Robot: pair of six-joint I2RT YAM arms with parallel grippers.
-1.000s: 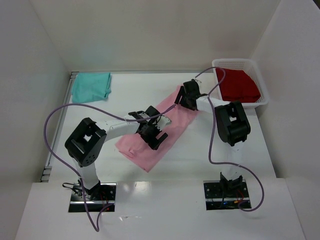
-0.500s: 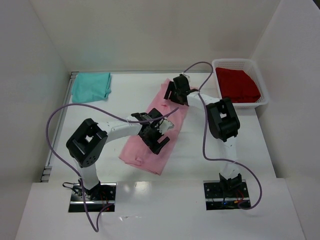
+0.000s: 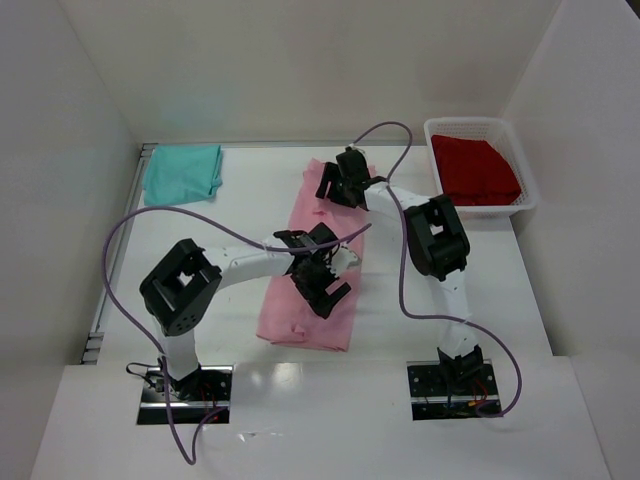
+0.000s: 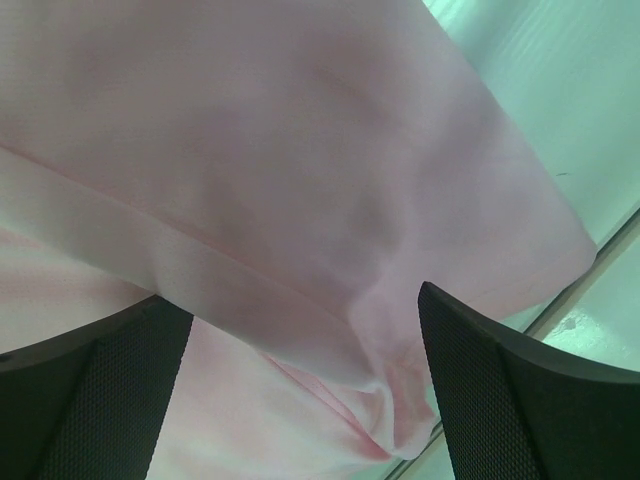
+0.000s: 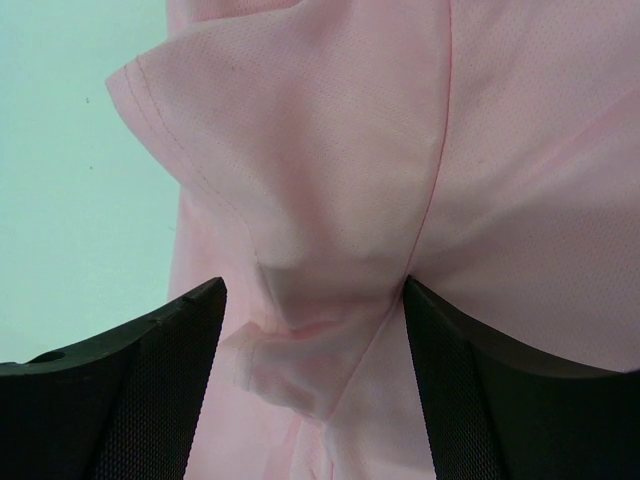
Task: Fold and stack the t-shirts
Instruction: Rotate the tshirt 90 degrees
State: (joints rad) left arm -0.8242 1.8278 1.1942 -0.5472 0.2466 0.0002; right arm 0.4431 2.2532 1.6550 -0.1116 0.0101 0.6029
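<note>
From above, the pink shirt point(image 3: 290, 315) is lying as a long narrow strip down the middle of the worktop point(image 3: 500, 290), running from upper centre to lower centre. The left claw point(image 3: 320, 285) is sitting over its lower half and the right claw point(image 3: 335, 185) over its upper end. With one at each end, they are probably squaring the strip before the next fold. The teal shirt point(image 3: 182, 172) is resting folded at the upper left. The red shirt point(image 3: 478, 170) is waiting in the white basket point(image 3: 527, 195) at the upper right.

The left wrist view is showing what the overhead arm hides. The dark fingers point(image 4: 500, 400) are standing as wide apart as they go, and pink cloth is filling the frame. A soft ridge is rising between the fingers, and nothing is being pinched.

The right wrist view is giving the detail of the far end. A stitched sleeve point(image 5: 190, 120) is flaring toward the upper left, over bare worktop. A seam is running down the centre into a small pucker between the two fingers point(image 5: 130, 400). The jaws are standing well apart here too, bearing on the cloth rather than visibly clamping it.
</note>
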